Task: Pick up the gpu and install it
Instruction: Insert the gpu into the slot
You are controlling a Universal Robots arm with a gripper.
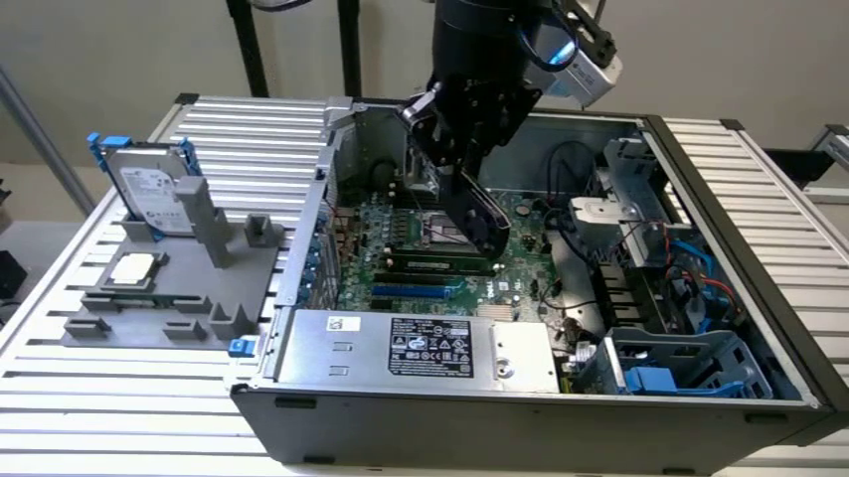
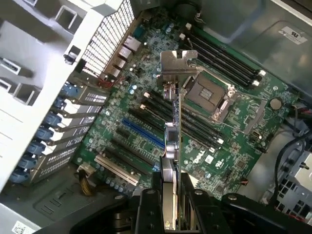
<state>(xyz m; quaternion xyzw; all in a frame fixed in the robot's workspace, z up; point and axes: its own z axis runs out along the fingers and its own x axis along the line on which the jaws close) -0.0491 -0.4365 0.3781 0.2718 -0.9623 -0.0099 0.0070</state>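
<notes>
Seemingly clear of the motherboard (image 2: 229, 161), the hand (image 2: 170, 195) grips the gpu (image 2: 171, 139).

You can read very little here. White letters printed on the board (image 2: 122, 105), beside a small white sticker (image 2: 209, 159), look like "DELL". The black label (image 1: 430, 347) on the power supply (image 1: 318, 348) carries white print and marks too small to make out. The same goes for the drive label (image 1: 143, 189) and the white case label (image 2: 291, 33).
</notes>
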